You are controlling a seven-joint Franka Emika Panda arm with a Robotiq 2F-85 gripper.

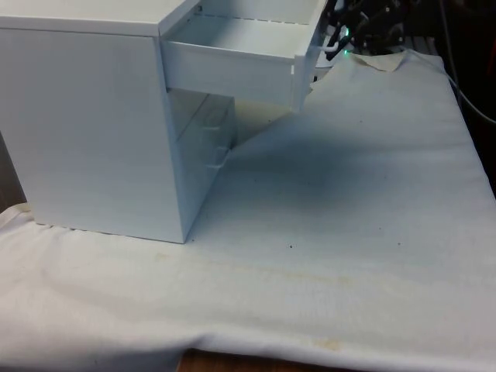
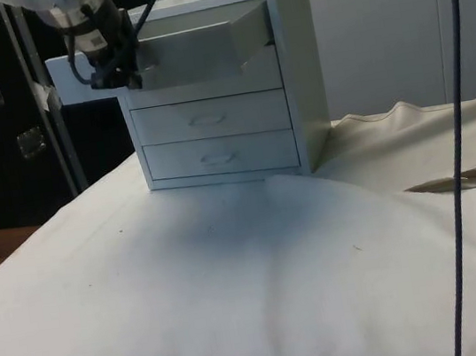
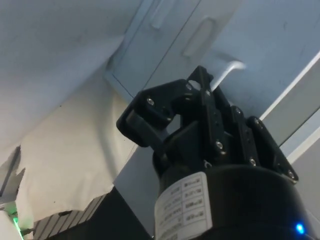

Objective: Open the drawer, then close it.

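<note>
The small white four-drawer chest of painted board (image 2: 234,89) stands on the white cloth-covered table (image 2: 234,268), and its top drawer (image 2: 191,46), a shallow white box with a flat front panel, is pulled well out. The black two-finger pincer (image 2: 119,70) sits right at that drawer's front, and in the wrist view the pincer (image 3: 200,95) is up against the slim white bar handle (image 3: 227,70). Its fingers are shut.

The drawer looks empty, light and stiff, so it should slide with little force; the smooth paint is likely slippery. The best hold is the bar handle just ahead of the pincer. To close, a flat push on the front panel beside the handle would probably do. Below the pincer, the three lower drawers (image 2: 214,137) are shut.
</note>
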